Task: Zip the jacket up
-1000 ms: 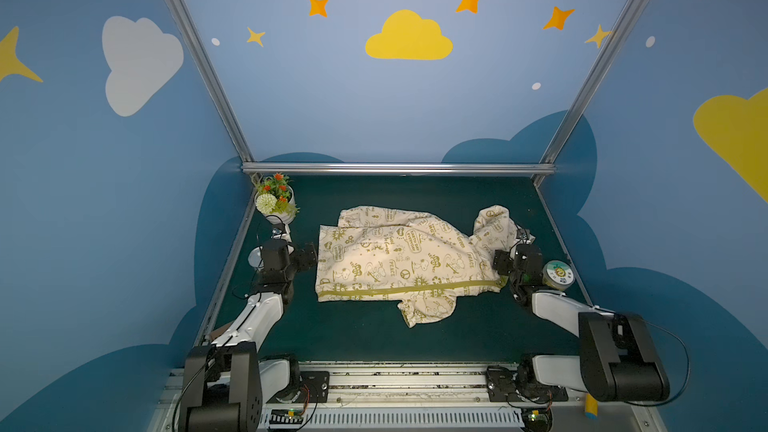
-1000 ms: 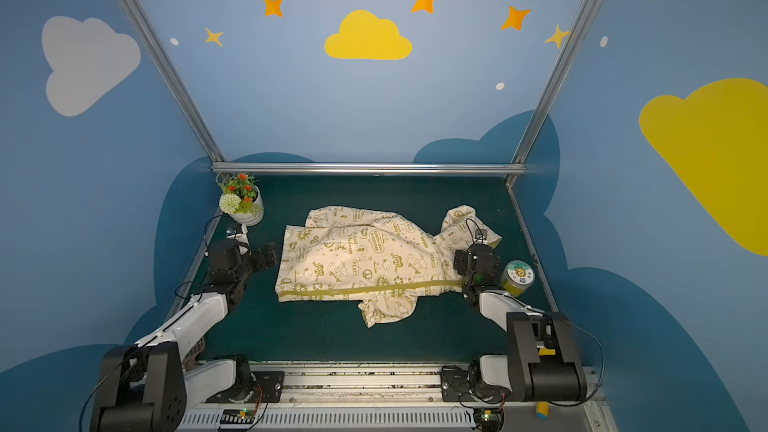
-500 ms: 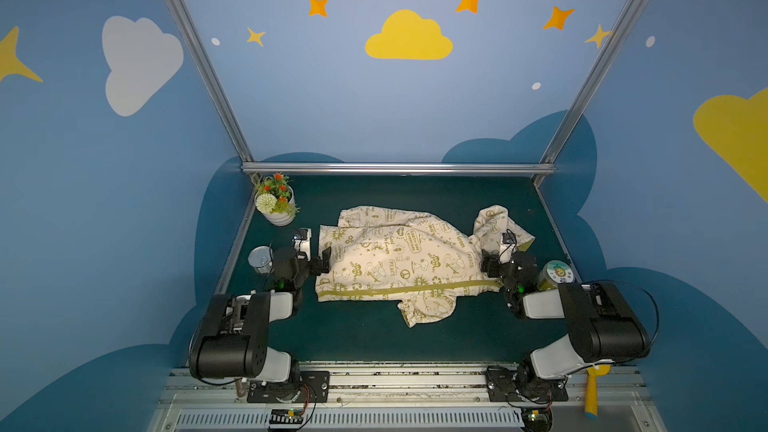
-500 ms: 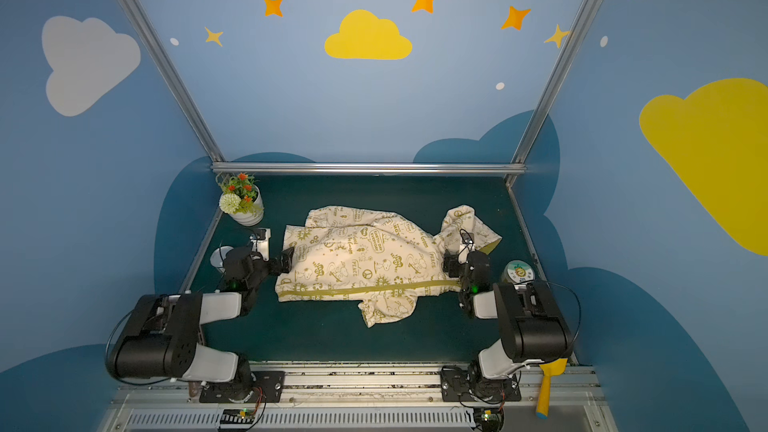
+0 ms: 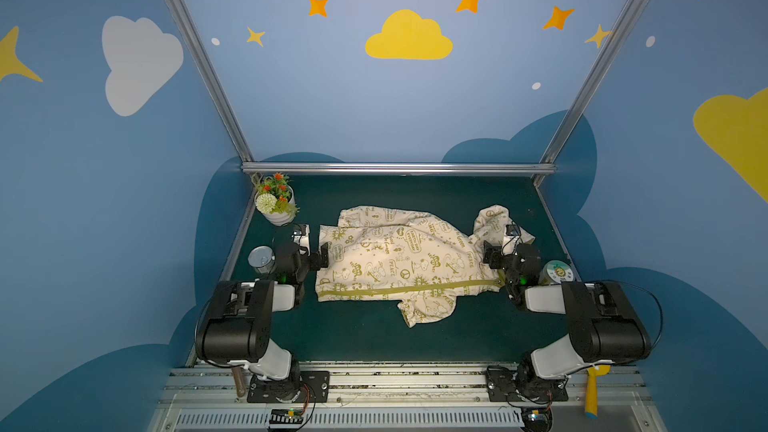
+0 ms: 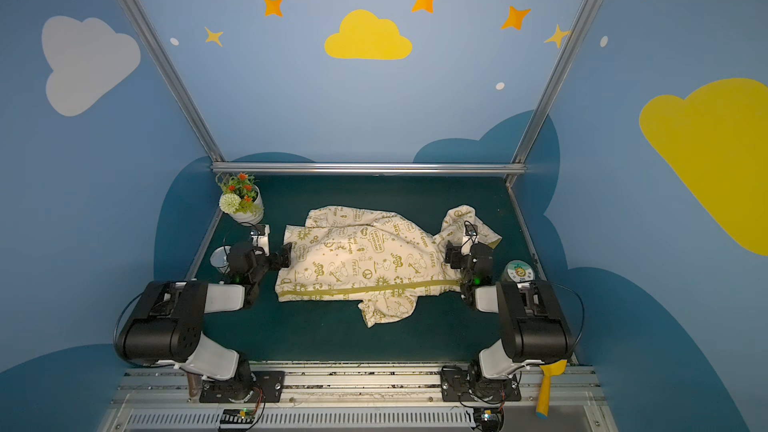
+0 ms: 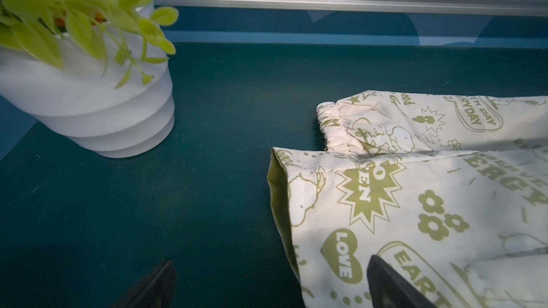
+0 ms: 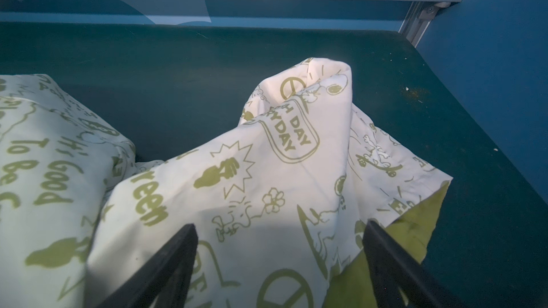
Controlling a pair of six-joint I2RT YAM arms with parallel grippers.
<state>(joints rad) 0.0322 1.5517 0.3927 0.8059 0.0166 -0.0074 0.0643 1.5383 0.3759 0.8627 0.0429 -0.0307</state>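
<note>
The cream jacket (image 5: 399, 259) (image 6: 365, 259) with olive prints lies flat on the green mat, hem to the left and hood to the right. Its olive zipper strip (image 5: 399, 292) (image 6: 365, 288) runs along the near side. My left gripper (image 5: 324, 253) (image 6: 286, 257) (image 7: 271, 262) is open at the hem, one finger (image 7: 385, 280) over the fabric and the other over bare mat. My right gripper (image 5: 490, 257) (image 6: 452, 257) (image 8: 280, 225) is open over the bunched hood fabric (image 8: 267, 158), beside its yellow-green lining (image 8: 415, 226). Neither holds anything.
A white pot of flowers (image 5: 276, 205) (image 7: 89, 99) stands at the back left. A tin can (image 5: 261, 258) sits by the left arm. A round green-lidded tin (image 5: 557, 273) sits by the right arm. A metal rail (image 5: 399, 168) bounds the back.
Both arms have shifted their elbows away from the front, toward the mat. The left gripper has come closer to the jacket's hem. The jacket has not moved.
</note>
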